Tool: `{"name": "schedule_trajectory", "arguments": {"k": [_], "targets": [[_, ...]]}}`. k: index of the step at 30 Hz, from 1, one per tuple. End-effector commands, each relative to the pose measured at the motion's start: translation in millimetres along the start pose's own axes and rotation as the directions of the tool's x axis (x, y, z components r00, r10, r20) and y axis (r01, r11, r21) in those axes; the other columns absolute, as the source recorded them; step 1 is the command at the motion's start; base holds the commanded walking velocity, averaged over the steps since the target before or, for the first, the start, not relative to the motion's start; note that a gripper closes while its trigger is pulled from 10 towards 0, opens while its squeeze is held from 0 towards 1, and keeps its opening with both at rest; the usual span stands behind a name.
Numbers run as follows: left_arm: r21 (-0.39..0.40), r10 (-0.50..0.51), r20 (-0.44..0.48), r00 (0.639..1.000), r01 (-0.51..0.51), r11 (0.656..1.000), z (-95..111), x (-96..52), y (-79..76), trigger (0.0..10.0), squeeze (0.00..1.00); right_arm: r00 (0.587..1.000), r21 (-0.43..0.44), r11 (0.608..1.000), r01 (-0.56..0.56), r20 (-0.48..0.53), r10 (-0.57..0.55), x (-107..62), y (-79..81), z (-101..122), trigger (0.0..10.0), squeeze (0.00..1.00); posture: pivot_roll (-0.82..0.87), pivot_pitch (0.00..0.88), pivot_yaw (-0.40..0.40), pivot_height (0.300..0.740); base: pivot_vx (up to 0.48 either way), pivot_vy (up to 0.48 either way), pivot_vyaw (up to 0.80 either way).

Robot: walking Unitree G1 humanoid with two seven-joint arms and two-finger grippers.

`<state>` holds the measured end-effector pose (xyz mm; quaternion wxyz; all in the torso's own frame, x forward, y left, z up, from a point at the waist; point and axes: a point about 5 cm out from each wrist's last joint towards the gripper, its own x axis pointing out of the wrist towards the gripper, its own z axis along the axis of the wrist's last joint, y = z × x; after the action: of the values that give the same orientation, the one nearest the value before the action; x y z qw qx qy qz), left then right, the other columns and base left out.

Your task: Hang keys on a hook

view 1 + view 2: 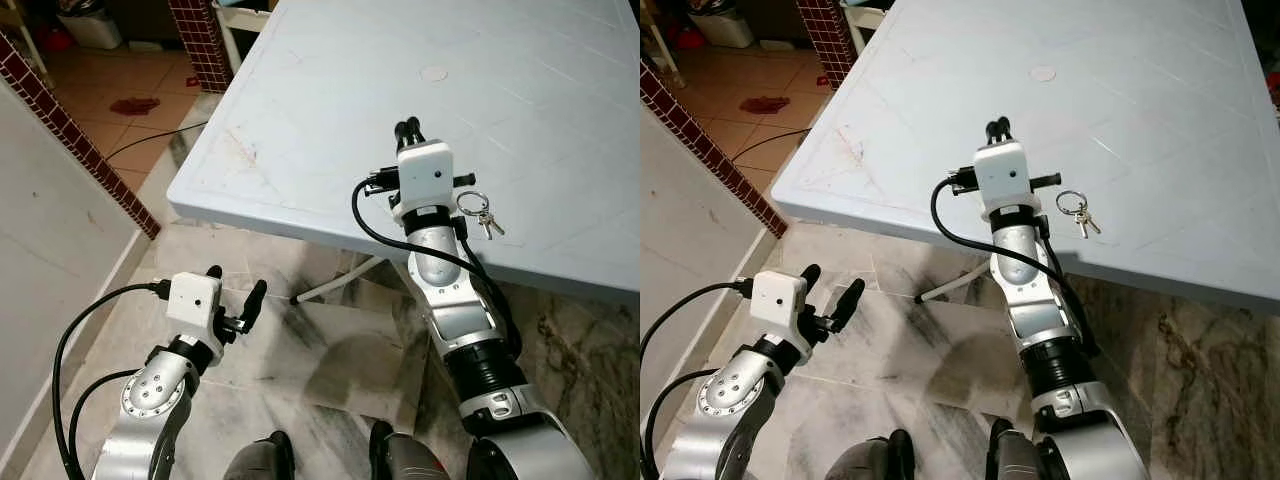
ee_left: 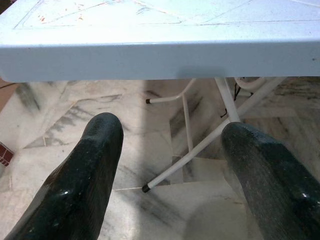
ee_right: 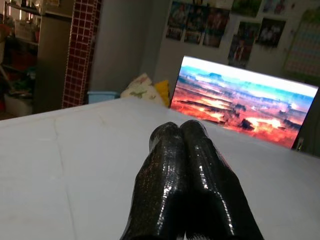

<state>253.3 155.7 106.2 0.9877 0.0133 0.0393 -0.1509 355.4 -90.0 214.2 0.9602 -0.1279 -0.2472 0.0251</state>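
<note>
Right gripper (image 1: 408,128) closed, beside keys (image 1: 480,213)

Even indoor light; head views sharp. Soft shadow under the table (image 1: 300,215). Right wrist background dim, possibly out of focus.

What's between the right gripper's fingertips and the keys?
Nothing: bare white table top. In the left eye view the right gripper, fingers shut, hovers over the table, and the keys lie beside its wrist, nearer the table's front edge.

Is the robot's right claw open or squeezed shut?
Shut. The right claw has its two black fingers pressed together over the table, holding nothing. The keys lie beside its wrist.
</note>
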Motion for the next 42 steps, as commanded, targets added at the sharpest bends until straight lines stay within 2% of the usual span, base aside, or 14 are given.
{"name": "schedule_trajectory", "arguments": {"k": [1, 2, 3, 6, 7, 8, 9, 13, 23, 35, 42], "targets": [[0.001, 0.019, -0.02, 1.0, -0.019, 1.0, -5.2, -2.3, 2.9, 10.0, 0.0, 0.996, 0.052, 0.998, 0.032, -0.088, -0.027, -4.2, -3.0, -11.5, 10.0, 0.0, 0.05, 0.214, 0.098, 0.74, 0.0, 0.0, 0.0], [0.001, 0.019, -0.021, 1.0, -0.019, 1.0, -5.4, -2.4, 2.8, 10.0, 0.0, 0.992, 0.075, 0.996, 0.054, -0.118, -0.045, -6.6, -5.9, -16.0, 10.0, 0.84, 0.05, 0.214, 0.098, 0.74, 0.0, 0.0, 0.0], [0.0, 0.02, -0.023, 1.0, -0.02, 1.0, -6.0, -2.6, 2.8, 10.0, 0.0, 0.985, 0.107, 0.992, 0.07, -0.164, -0.052, -12.5, -9.3, -23.7, 10.0, 1.0, 0.05, 0.216, 0.099, 0.74, 0.0, 0.0, 0.0], [-0.001, 0.02, -0.026, 0.999, -0.02, 1.0, -6.8, -2.9, 2.6, 10.0, 0.0, 0.976, 0.113, 0.991, 0.077, -0.209, -0.052, -18.6, -10.8, -31.4, 10.0, 1.0, 0.04, 0.218, 0.099, 0.74, 0.0, 0.0, 0.0], [-0.001, 0.016, -0.026, 1.0, -0.016, 1.0, -6.8, -2.6, 2.1, 10.0, 0.0, 0.961, 0.141, 0.985, 0.102, -0.269, -0.061, -25.1, -12.0, -41.0, 10.0, 1.0, 0.04, 0.218, 0.099, 0.74, 0.0, 0.0, 0.0], [-0.001, 0.016, -0.026, 1.0, -0.016, 1.0, -6.8, -2.6, 2.1, 10.0, 0.0, 0.961, 0.141, 0.985, 0.102, -0.269, -0.061, -25.1, -12.0, -41.0, 10.0, 1.0, 0.04, 0.218, 0.099, 0.74, 0.0, 0.0, 0.0], [-0.001, 0.014, -0.027, 1.0, -0.014, 1.0, -6.9, -2.2, 2.1, 10.0, 0.0, 0.947, 0.145, 0.984, 0.099, -0.317, -0.048, -30.6, -10.9, -48.8, 10.0, 1.0, 0.04, 0.218, 0.101, 0.74, 0.0, 0.0, 0.0], [0.001, 0.011, -0.027, 1.0, -0.011, 1.0, -6.8, -1.6, 2.5, 10.0, 0.0, 0.926, 0.169, 0.981, 0.097, -0.377, -0.026, -38.0, -8.3, -55.8, 10.0, 1.0, 0.04, 0.217, 0.106, 0.74, 0.0, 0.0, 0.0], [0.007, 0.01, -0.026, 1.0, -0.01, 1.0, -6.1, -1.6, 3.8, 10.0, 0.0, 0.9, 0.232, 0.971, 0.056, -0.433, 0.052, -44.4, 3.3, -61.5, 10.0, 1.0, 0.05, 0.211, 0.105, 0.74, 0.0, 0.0, 0.0], [0.01, 0.015, -0.026, 1.0, -0.015, 1.0, -6.3, -2.8, 4.4, 10.0, 0.0, 0.896, 0.222, 0.975, 0.027, -0.438, 0.075, -41.8, -0.1, -64.7, 10.0, 1.0, 0.05, 0.21, 0.106, 0.74, 0.0, 0.0, 0.0], [0.009, 0.016, -0.025, 1.0, -0.016, 1.0, -6.3, -3.0, 4.6, 10.0, 0.0, 0.947, 0.175, 0.985, 0.013, -0.317, 0.043, -36.4, 0.1, -45.1, 10.0, 1.0, 0.05, 0.211, 0.107, 0.74, 0.0, 0.0, 0.0]]}}
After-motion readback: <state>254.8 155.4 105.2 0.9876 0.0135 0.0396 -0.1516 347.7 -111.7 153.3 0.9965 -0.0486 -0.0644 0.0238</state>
